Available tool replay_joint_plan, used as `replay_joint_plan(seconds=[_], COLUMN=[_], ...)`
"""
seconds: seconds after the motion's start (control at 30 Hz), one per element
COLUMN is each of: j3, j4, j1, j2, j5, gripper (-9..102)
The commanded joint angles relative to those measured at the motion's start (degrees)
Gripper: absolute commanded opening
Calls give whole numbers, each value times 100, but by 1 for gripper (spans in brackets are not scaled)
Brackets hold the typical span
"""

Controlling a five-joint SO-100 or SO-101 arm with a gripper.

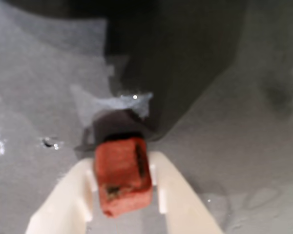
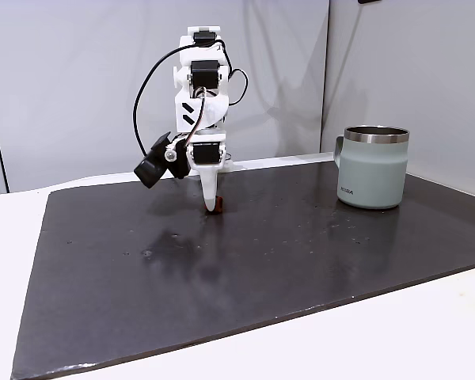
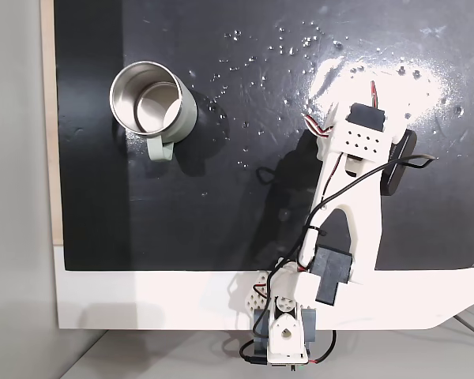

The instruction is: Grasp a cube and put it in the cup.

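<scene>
The small reddish-brown cube (image 1: 123,175) sits between my two cream fingers in the wrist view, pinched from both sides, so my gripper (image 1: 122,163) is shut on it. In a fixed view from the side, the gripper (image 2: 213,207) points straight down with the cube (image 2: 218,208) at its tip, at or just above the dark mat; I cannot tell whether it touches. The pale grey-green cup (image 2: 372,174) with its steel rim stands upright far to the right. From above, the cup (image 3: 186,122) is at the upper left, open and empty.
A dark glossy mat (image 2: 301,261) covers the white table (image 2: 380,348). The arm's base (image 3: 284,332) stands at the mat's near edge in the fixed view from above. Small scuffs and specks (image 1: 49,143) mark the mat near the gripper.
</scene>
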Motion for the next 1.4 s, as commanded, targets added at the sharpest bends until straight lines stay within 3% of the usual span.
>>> replay_joint_plan(seconds=[0.0,0.43,0.87,1.1,1.37], j3=[-343,-1564,-4104,-4175,-4896], j4=[193,1626,3287,3234,2979], j1=[18,-158,-721,-949,-1872], j2=[220,1257,1934,2057,1661], j5=[-18,114,360,431,422], gripper=[5,5,5,5,5])
